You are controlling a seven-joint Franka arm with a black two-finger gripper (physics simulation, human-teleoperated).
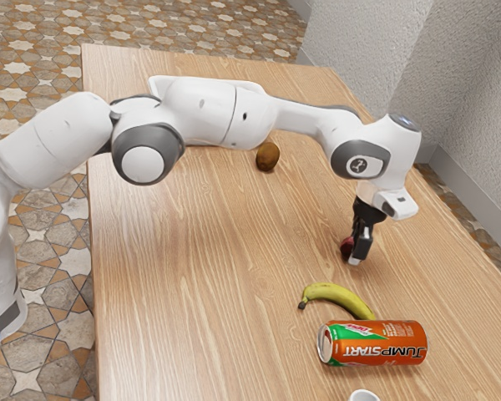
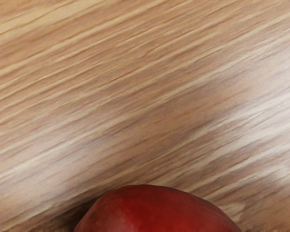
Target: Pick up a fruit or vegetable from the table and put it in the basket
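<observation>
brown wood-grain table (image 1: pixel 192 276), one. red rounded smooth-skinned fruit (image 2: pixel 157 210), one: at black gripper (image 1: pixel 356 254), on or just above table; clamped or loose, cannot tell. handling, judged: lightish, firm, slightly slippery, bruisable; hold across widest part.

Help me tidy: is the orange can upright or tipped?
Tipped: the can lies on its side, one round end facing the exterior view's left.

So there's an orange JumpStart can (image 1: pixel 373 343) just lying on its side on the wood table (image 1: pixel 192 276), with a banana (image 1: pixel 338 294) right beside it, some white thing (image 1: pixel 365 395) nearby, and a brown fruit (image 1: pixel 268 156) well apart from them.
</observation>
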